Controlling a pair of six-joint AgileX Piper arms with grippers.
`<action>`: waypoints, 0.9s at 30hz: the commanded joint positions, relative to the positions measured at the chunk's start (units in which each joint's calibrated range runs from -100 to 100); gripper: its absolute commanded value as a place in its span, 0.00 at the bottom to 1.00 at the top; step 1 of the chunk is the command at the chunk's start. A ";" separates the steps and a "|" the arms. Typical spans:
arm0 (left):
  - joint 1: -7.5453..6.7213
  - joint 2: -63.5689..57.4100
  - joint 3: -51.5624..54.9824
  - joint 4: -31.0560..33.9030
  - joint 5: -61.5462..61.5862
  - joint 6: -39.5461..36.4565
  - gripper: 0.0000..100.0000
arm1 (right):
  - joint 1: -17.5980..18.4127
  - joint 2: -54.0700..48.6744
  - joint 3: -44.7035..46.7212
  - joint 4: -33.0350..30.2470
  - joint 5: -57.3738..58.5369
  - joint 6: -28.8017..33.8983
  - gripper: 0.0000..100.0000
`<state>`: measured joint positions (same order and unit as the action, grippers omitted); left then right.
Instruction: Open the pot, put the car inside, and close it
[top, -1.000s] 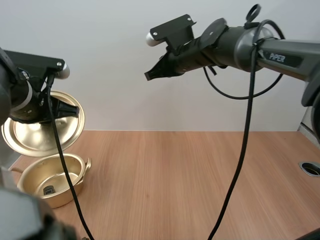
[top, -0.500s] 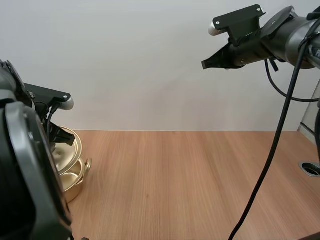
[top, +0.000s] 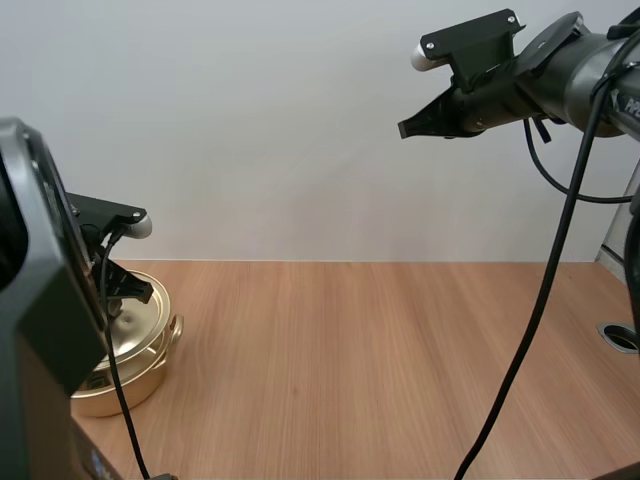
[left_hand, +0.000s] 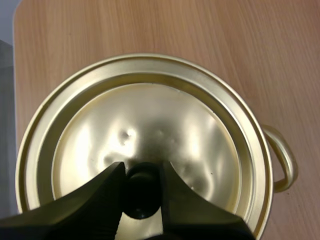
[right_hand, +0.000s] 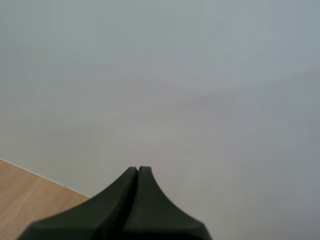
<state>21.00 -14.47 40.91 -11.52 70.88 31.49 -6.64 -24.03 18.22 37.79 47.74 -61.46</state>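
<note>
I see the wooden table with the gold pot at its left edge and the gold lid held tilted above the pot's mouth. My right gripper hangs high above the table, fingers pressed together on nothing. My left gripper pinches the lid's black knob.

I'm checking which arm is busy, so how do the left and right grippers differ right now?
The left gripper is low over the pot, while the right gripper is high above the table. The left gripper pinches the black knob of the lid; the right gripper is shut on nothing, fingers together. Both are black and two-fingered.
</note>
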 joint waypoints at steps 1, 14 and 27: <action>0.05 1.81 0.00 -0.60 0.05 0.43 0.00 | -0.02 0.03 0.04 0.03 -0.14 -0.04 0.00; 0.05 7.37 0.00 2.55 -1.28 0.70 0.00 | -0.02 0.03 0.04 0.17 -0.14 -0.04 0.00; 0.05 5.71 0.00 2.44 5.32 1.06 0.00 | -0.02 0.03 0.04 0.17 -0.14 -0.04 0.00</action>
<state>21.00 -8.26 40.79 -9.05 76.32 32.69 -6.64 -24.03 18.22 37.90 47.57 -61.46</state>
